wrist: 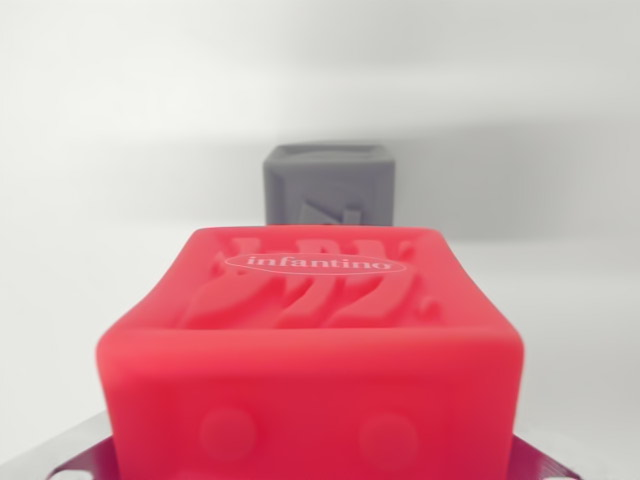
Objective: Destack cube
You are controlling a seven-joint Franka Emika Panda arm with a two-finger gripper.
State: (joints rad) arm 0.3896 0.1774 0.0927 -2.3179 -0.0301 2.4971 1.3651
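Note:
A red soft cube (310, 350) marked "infantino" fills the lower half of the wrist view, very close to the camera. It sits between the metal fingers (72, 458) of my gripper (310, 465), whose parts show only at the bottom corners. The cube's sides bow inward as if squeezed, so the gripper looks shut on it. Its fingertips are hidden behind the cube. A dark grey cube (330, 188) stands alone farther back on the white surface, just above the red cube in the picture and apart from it.
A plain white surface (120, 250) surrounds both cubes, and a blurred pale background (320, 60) lies behind. Nothing else shows.

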